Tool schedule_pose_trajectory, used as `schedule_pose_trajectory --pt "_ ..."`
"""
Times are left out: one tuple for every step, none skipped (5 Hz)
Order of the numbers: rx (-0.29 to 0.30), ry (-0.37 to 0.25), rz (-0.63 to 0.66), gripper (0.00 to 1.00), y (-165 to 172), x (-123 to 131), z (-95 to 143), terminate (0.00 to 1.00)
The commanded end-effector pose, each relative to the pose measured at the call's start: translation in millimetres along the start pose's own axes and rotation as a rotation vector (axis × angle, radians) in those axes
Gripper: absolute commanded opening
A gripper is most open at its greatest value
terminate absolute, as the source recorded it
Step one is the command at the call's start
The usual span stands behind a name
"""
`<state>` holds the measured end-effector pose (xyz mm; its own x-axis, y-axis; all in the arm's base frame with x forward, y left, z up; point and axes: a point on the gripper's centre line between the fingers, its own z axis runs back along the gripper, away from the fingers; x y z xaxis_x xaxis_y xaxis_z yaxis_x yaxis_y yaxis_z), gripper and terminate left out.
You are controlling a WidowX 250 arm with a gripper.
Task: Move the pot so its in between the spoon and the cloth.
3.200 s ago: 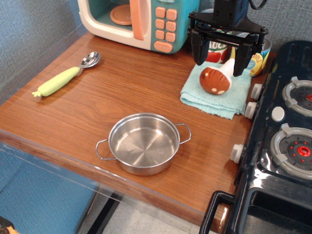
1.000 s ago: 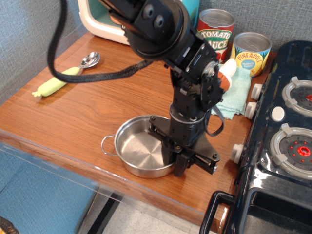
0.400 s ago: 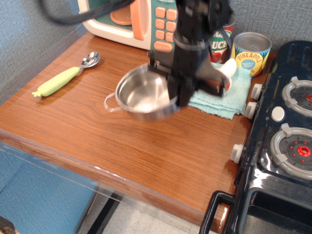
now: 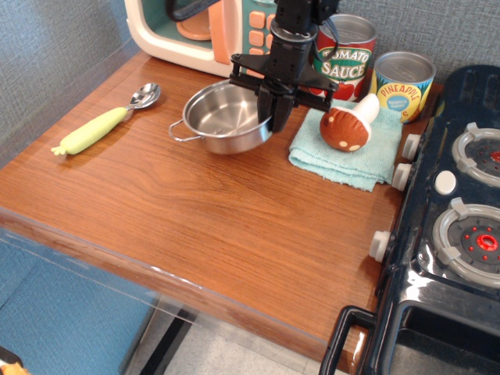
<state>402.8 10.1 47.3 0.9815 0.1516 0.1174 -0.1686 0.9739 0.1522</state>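
Observation:
The shiny steel pot (image 4: 219, 117) with wire loop handles is at the back middle of the wooden table, between the spoon and the cloth. The spoon (image 4: 98, 129), with a metal bowl and a yellow-green handle, lies at the left. The teal cloth (image 4: 351, 160) lies just right of the pot. My gripper (image 4: 272, 117) points down over the pot's right rim, its fingers closed on that rim. I cannot tell whether the pot rests on the table or hangs just above it.
A brown toy mushroom (image 4: 348, 125) lies on the cloth. A tomato sauce can (image 4: 346, 47) and a pineapple can (image 4: 402, 82) stand behind it. A toy microwave (image 4: 172, 31) stands at the back left. A black toy stove (image 4: 453, 226) borders the table's right side.
The gripper came down from over the cloth, took the pot by its right rim at the front of the table, and carried it back and left to between spoon and cloth.

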Motion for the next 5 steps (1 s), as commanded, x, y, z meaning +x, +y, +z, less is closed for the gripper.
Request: schedule_pose_trajectory --pt "0.04 0.008 0.061 0.0 28.2 16.6 -2.8 0.0" --pt "0.034 0.028 0.083 0.0 35.4 15.1 -7.9 0.0" --pt "-0.039 -0.004 0.096 1.0 35.7 11.1 -1.3 0.0" --pt "-0.116 -0.062 0.031 1.0 34.1 10.0 20.0 0.0" --pt "-0.172 -0.082 -0.031 1.0 36.3 5.7 40.5 0.0"
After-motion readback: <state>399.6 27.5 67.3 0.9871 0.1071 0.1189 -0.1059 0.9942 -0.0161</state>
